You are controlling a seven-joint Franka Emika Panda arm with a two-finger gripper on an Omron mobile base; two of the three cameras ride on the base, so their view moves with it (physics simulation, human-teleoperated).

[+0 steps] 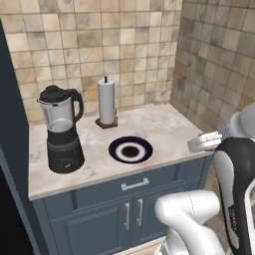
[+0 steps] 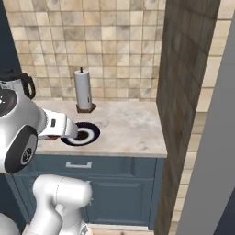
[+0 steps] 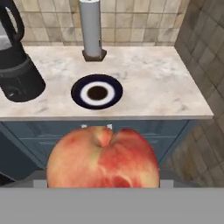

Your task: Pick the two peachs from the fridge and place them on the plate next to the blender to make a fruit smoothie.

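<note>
One peach, red-orange with yellow patches, sits large at the bottom of the hand view and covers the finger tips; my gripper is shut on it. The hand hangs in front of the counter edge, off to the right of the plate in the left base view. That round navy plate, with a pale ring and dark centre, lies bare on the counter. The black blender with its clear jar stands left of the plate. The second peach and the fridge are out of view.
A white paper towel roll stands upright behind the plate by the tiled back wall. A tiled side wall closes the counter on the right. Blue cabinet doors and a drawer sit under the marble top. A tall dark panel borders the left.
</note>
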